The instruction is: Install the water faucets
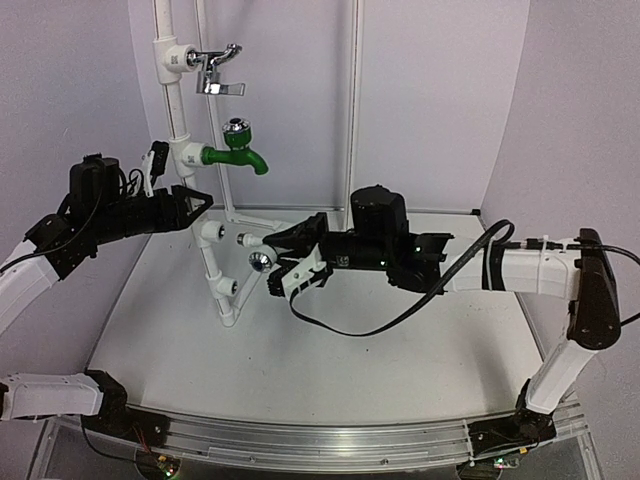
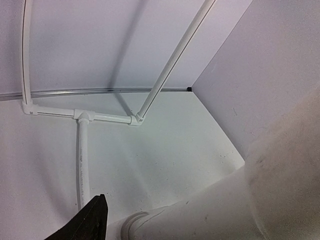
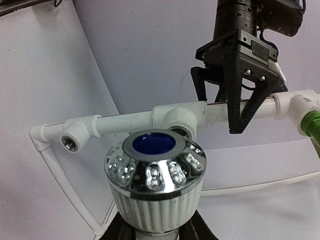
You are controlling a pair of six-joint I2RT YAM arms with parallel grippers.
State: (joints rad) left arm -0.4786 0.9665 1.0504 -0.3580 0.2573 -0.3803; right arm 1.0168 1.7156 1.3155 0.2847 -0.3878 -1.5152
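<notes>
The right gripper (image 1: 283, 262) is clamped on a white faucet (image 1: 262, 262), whose chrome knob (image 3: 155, 167) with its blue centre faces the wrist camera. In the top view the faucet sits above the surface (image 1: 400, 370), just at 3 o'clock of the pipe (image 1: 212, 262) and near an open fitting (image 3: 176, 125); I cannot tell whether they touch. The left gripper (image 1: 195, 208) is closed around the pipe, at 10 o'clock of the faucet.
</notes>
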